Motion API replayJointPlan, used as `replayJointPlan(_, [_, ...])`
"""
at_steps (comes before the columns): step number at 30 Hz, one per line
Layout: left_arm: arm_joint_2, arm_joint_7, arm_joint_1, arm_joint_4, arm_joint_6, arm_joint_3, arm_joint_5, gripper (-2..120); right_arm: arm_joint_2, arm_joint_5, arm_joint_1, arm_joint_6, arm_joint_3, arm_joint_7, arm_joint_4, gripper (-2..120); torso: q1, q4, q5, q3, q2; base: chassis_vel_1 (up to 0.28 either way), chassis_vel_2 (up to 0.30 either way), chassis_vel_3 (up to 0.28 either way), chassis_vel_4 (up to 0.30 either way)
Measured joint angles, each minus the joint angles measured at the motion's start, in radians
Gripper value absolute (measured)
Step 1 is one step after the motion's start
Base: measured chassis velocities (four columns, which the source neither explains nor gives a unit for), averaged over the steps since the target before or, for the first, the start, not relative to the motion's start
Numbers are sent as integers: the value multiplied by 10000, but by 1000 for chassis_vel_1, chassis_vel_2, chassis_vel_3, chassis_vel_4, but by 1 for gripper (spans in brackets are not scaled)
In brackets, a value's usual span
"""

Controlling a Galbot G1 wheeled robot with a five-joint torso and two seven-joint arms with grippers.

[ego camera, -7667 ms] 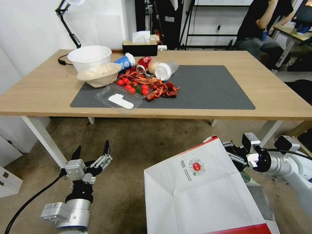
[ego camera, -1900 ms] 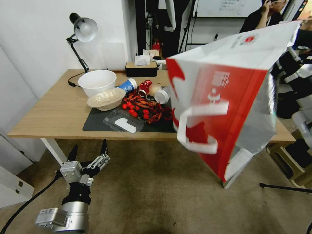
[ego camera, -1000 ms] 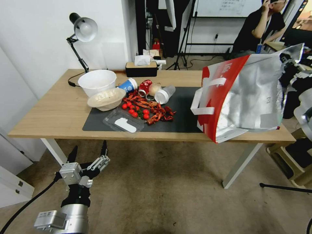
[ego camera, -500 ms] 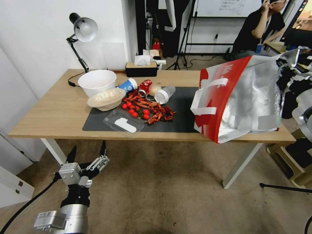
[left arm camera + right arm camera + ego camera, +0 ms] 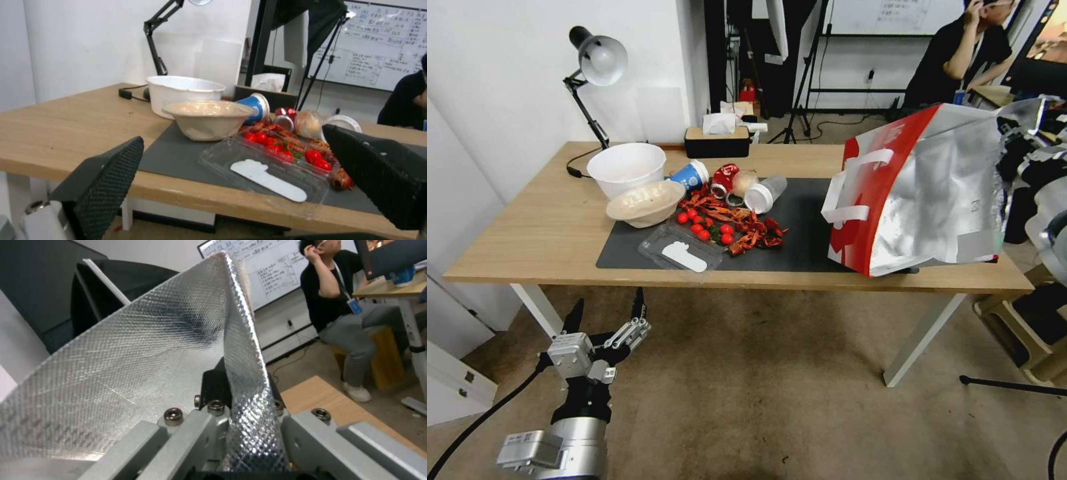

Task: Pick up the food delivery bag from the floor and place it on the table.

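Observation:
The food delivery bag (image 5: 934, 187) rests tilted on the right end of the table (image 5: 527, 220), red side and white strap handles toward the mat, silver foil facing me. My right gripper (image 5: 1029, 128) is shut on the bag's upper foil rim (image 5: 242, 406), which runs between its fingers in the right wrist view. My left gripper (image 5: 608, 303) hangs open and empty at about tabletop height, in front of the table's left leg. The left wrist view shows its two fingers (image 5: 106, 180) spread wide.
Two white bowls (image 5: 627, 167), tipped cups, cherry tomatoes, crayfish shells (image 5: 747, 230) and a clear plastic tray (image 5: 680, 250) crowd the dark mat's left half. A desk lamp (image 5: 597, 60) and tissue box (image 5: 717, 140) stand at the back. A white cabinet (image 5: 454, 380) is at the left.
The bag swung from in front of the table onto its right end, and in the last half second it shifted slightly right and settled on the tabletop. The left arm stayed put.

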Motion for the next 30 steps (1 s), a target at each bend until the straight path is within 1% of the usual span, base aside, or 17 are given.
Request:
replayJointPlan(15, [-158,19,201,-83,-176,5,58,100,60,-172,87,-199,-30,316,-175,0,-1,-1,0,0,0,0,0,0,0])
replayJointPlan(18, [-173,29,221,-92,-191,9,72,100,72,-217,143,-205,-52,350,-181,4,-1,-1,0,0,0,0,0,0,0])
replayJointPlan(20, [-192,33,234,-98,-203,14,89,100,71,-267,188,-190,-71,344,-193,15,-1,0,0,0,0,0,0,0,0])
replayJointPlan(21, [-192,33,234,-98,-203,14,89,100,71,-267,188,-190,-71,344,-193,15,-1,0,0,0,0,0,0,0,0])
replayJointPlan(24, [-219,33,244,-98,-222,36,111,100,47,-278,204,-186,-81,263,-204,30,-1,0,0,0,0,0,0,0,0])
replayJointPlan(25, [-219,33,244,-98,-222,36,111,100,47,-278,204,-186,-81,263,-204,30,-1,0,0,0,0,0,0,0,0])
replayJointPlan(27, [-229,33,245,-98,-223,43,126,100,33,-281,204,-181,-88,224,-204,39,-1,-1,0,0,-1,0,0,0,0])
replayJointPlan(28, [-229,33,245,-98,-223,43,126,100,33,-281,204,-181,-88,224,-204,39,-1,-1,0,0,-1,0,0,0,0])
replayJointPlan(30, [-236,34,244,-98,-223,53,132,100,-1,-273,166,-189,-91,115,-193,50,-1,0,0,0,0,0,0,0,0])
